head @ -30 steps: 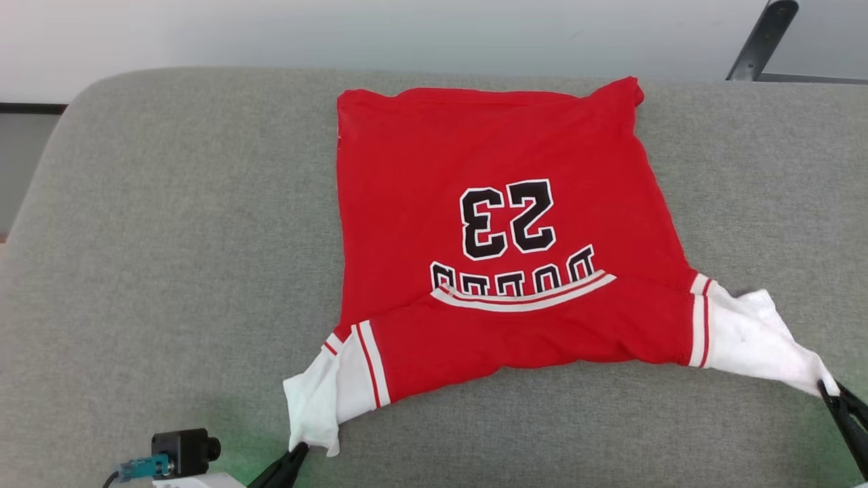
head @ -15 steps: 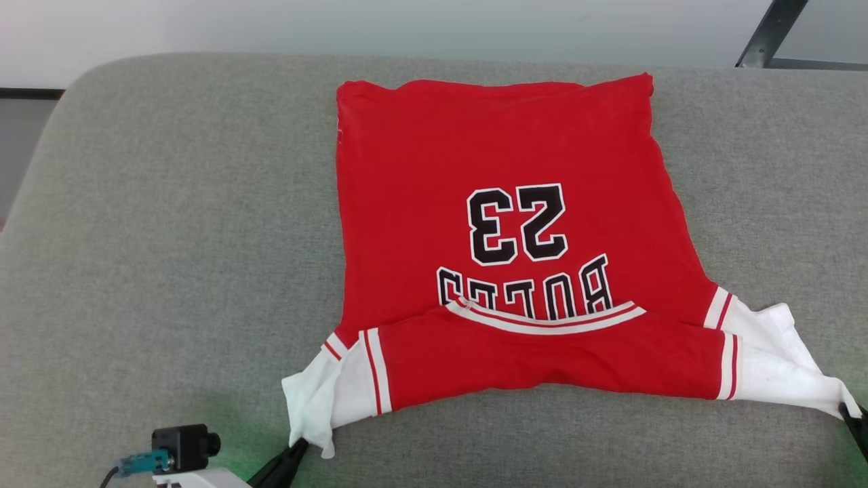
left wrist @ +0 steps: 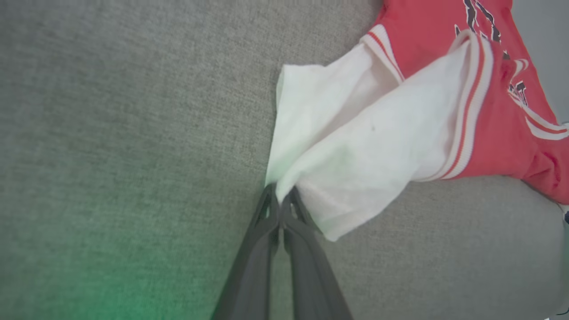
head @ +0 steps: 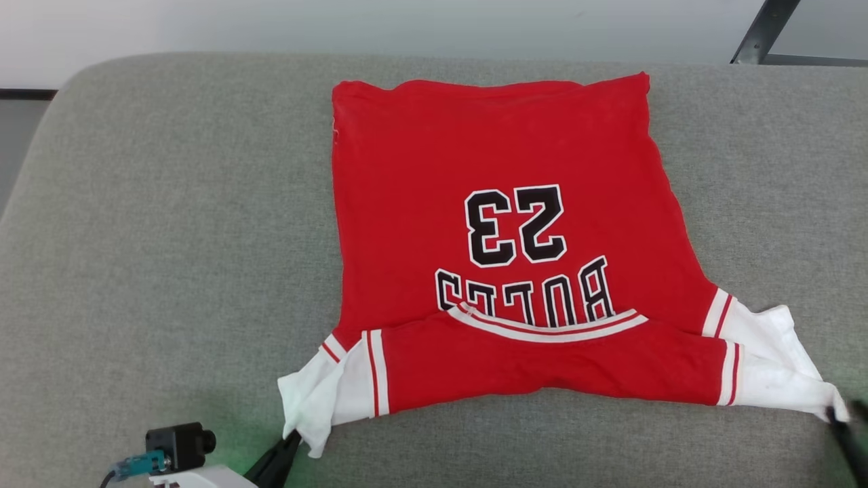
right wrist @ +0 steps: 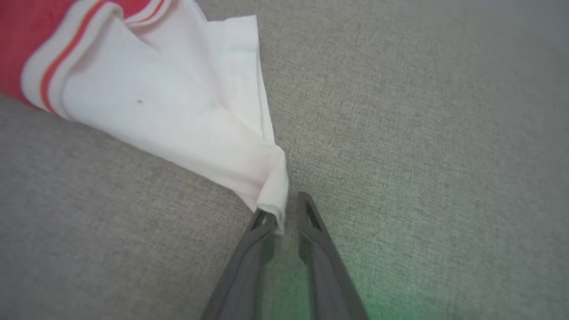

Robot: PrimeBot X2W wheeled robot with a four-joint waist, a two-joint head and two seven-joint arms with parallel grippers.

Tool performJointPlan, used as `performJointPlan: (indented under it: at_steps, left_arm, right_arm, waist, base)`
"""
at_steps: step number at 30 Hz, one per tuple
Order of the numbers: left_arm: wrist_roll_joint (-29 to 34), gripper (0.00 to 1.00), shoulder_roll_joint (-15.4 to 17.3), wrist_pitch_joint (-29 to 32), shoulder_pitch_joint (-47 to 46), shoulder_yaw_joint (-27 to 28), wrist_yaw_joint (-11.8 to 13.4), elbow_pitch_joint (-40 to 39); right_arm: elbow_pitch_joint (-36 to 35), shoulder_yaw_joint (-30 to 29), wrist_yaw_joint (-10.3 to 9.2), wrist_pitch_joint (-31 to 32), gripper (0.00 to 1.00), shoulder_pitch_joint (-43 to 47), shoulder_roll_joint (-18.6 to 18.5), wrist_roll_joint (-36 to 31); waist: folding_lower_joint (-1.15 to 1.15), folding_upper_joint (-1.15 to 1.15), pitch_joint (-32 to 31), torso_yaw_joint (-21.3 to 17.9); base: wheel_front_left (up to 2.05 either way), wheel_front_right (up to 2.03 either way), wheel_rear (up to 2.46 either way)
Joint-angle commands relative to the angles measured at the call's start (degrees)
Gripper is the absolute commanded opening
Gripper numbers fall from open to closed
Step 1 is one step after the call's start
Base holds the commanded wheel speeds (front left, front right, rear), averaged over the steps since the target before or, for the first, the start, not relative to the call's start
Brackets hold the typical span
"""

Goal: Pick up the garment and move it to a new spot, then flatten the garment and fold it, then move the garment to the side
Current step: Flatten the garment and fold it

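The left hand [left wrist: 279,195] is clenching one white sleeve tip of the garment [head: 502,156]. The garment is lying flat on the grey padded surface [head: 169,203], ahead of and between both hands: red, black "23" print upside down, striped collar trim nearest. The right hand [right wrist: 284,205] is standing released, jaws a little apart, the other sleeve tip touching it.

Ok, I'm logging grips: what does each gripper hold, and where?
Left gripper pinches the garment by its white sleeve end. Right gripper: jaws apart, the other sleeve tip loose between them.
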Motion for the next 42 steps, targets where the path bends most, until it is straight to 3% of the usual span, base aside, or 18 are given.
performJointPlan:
  at_steps: [1,8,17,21,26,33,42]
  left_arm:
    - [0.05,0.0,-0.18,-0.13,-0.81,0.68,1.41,1.35]
    - [0.43,0.0,-0.18,-1.43,-1.5,1.44,1.69,0.03]
    - [1.5,0.0,-0.38,-2.31,-1.63,0.86,1.73,-1.08]
    - [2.74,0.0,-0.81,-3.04,-2.22,0.24,1.84,-1.26]
    - [4.36,0.0,-2.04,-3.74,-3.29,-1.02,1.78,-1.22]
    - [6.99,0.0,-4.33,-3.73,-6.16,-3.55,0.76,-1.0]
    - [10.05,0.0,-9.92,-4.01,-11.54,-7.66,-1.94,1.2]
  right_arm:
    - [0.1,0.77,0.11,2.49,1.0,0.09,1.16,1.16]
    - [-4.55,1.38,0.13,5.98,1.0,1.64,0.18,6.21]
    - [-16.28,-1.78,0.01,6.11,1.0,4.22,-2.28,9.26]
    - [-21.11,-5.42,0.0,5.84,1.0,1.24,-2.5,7.25]
    - [-24.01,-8.7,0.0,8.67,1.0,-6.9,-0.18,6.41]
    - [-18.51,-5.18,-0.01,16.86,1.0,-23.35,-0.35,6.62]
    - [2.12,2.34,-0.03,33.06,1.0,-46.74,-0.27,8.18]
  waist:
    - [0.0,0.0,-0.17,-0.08]
    - [0.0,0.0,-0.68,-0.48]
    - [0.0,0.0,-0.51,-0.3]
    - [0.0,0.0,-0.27,0.35]
    - [0.0,0.0,0.19,2.14]
    - [0.0,0.0,1.91,6.35]
    - [0.0,0.0,5.97,14.36]
  base:
    - [0.0,0.0,0.0]
    - [0.0,0.0,0.0]
    - [0.0,0.0,0.0]
    - [0.0,0.0,0.0]
    - [0.0,0.0,0.0]
    - [0.0,0.0,0.0]
    - [0.0,0.0,0.0]
